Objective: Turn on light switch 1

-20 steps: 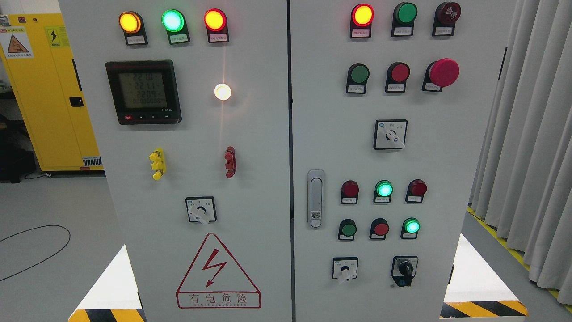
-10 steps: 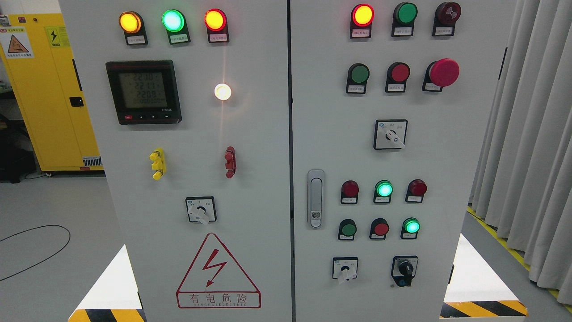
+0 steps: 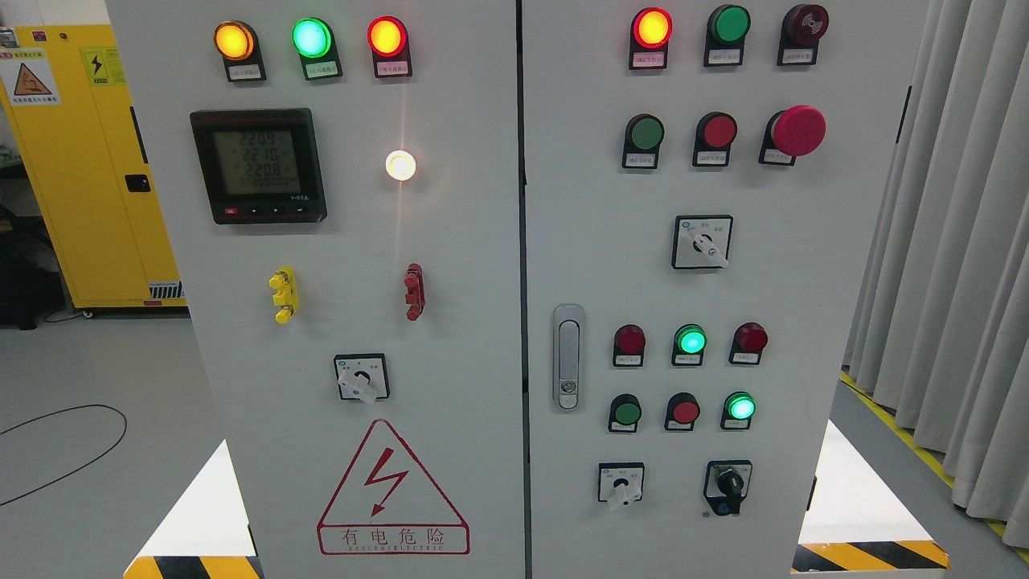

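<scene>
Neither hand shows; the robot should press squarely on the right button of the cabinet (image 3: 450,265).

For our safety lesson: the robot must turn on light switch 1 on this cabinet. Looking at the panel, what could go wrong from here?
1. Small, unreadable labels: several similar rotary switches invite choosing the wrong one.
2. The big red mushroom button protrudes; a stray touch could trip it.
3. No hand is in view, so the approach cannot be checked.

Bright even light, sharp focus; white lamp (image 3: 400,165) flares, vertical streak on cabinet door (image 3: 450,241).
</scene>
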### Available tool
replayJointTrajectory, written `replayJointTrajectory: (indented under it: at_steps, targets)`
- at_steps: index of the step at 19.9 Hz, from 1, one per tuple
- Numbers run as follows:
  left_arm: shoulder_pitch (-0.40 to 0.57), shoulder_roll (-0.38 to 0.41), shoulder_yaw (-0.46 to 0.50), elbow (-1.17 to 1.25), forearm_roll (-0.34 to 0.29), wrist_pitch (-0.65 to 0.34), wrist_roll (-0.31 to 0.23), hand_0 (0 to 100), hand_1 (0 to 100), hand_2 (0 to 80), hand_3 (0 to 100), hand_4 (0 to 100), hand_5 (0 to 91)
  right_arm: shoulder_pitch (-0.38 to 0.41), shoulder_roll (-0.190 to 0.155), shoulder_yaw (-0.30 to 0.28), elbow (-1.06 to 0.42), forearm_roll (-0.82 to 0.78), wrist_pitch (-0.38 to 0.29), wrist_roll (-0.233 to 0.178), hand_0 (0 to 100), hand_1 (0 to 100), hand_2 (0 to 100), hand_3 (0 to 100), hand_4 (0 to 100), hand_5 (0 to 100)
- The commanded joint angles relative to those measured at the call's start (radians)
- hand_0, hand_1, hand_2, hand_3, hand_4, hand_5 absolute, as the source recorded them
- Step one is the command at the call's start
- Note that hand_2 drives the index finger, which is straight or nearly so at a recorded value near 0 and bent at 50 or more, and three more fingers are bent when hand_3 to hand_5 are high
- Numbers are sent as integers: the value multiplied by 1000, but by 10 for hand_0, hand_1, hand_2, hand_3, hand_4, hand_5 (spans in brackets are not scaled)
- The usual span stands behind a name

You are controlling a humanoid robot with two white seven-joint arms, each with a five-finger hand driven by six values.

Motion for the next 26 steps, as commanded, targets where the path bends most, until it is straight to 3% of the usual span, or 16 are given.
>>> replayJointTrajectory:
  at_steps: [1, 7, 11, 18, 26]
  targets:
    - [-20, 1, -31, 286, -112, 65, 41, 181, 60, 0, 0, 0, 0, 0, 0, 0, 0, -1, 0, 0, 0, 500, 40, 0, 0, 0]
    - [-43, -10, -92, 317, -135, 97, 51, 185, 38, 0, 0, 0, 0, 0, 0, 0, 0, -1, 0, 0, 0, 500, 40, 0, 0, 0]
    - [-71, -8, -94, 317, -130, 96, 94, 187, 18, 0, 0, 0, 0, 0, 0, 0, 0, 0, 0, 0, 0, 500, 40, 0, 0, 0]
    - [-116, -10, -92, 329, -118, 94, 124, 185, 0, 0, 0, 0, 0, 0, 0, 0, 0, 0, 0, 0, 0, 500, 40, 0, 0, 0]
    - [-120, -19, -92, 335, -118, 94, 118, 184, 0, 0, 0, 0, 0, 0, 0, 0, 0, -1, 0, 0, 0, 500, 40, 0, 0, 0]
